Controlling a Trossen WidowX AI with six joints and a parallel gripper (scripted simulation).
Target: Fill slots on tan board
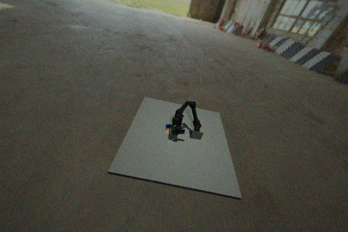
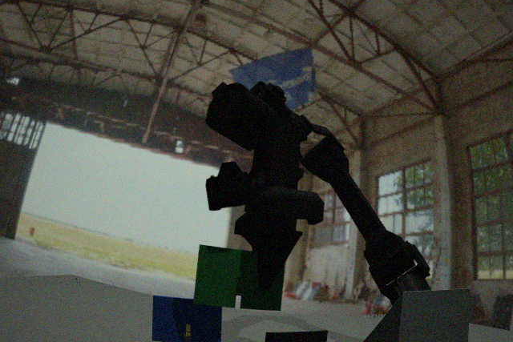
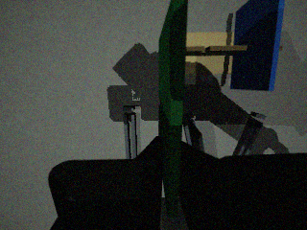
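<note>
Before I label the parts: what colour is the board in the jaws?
Green, clearest in the exterior view.

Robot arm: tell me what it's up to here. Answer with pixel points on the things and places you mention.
The gripper [image 2: 267, 286] [image 3: 164, 141] holds a green board [image 2: 219, 275] [image 3: 173, 105] upright, its notch facing down, over the mat [image 1: 174, 164]. The board is in the air beside the tan board [image 3: 235, 48], where a blue board [image 2: 169, 317] [image 3: 256, 45] stands crosswise. The green one is not slotted in; lining it up and pushing it down is probably next.

One green board [image 2: 217, 275] [image 3: 171, 110], one blue board [image 2: 169, 317] [image 3: 256, 45] and one tan board [image 3: 221, 48] can be spotted, plus one robot arm [image 1: 193, 112] [image 2: 358, 201].
</note>
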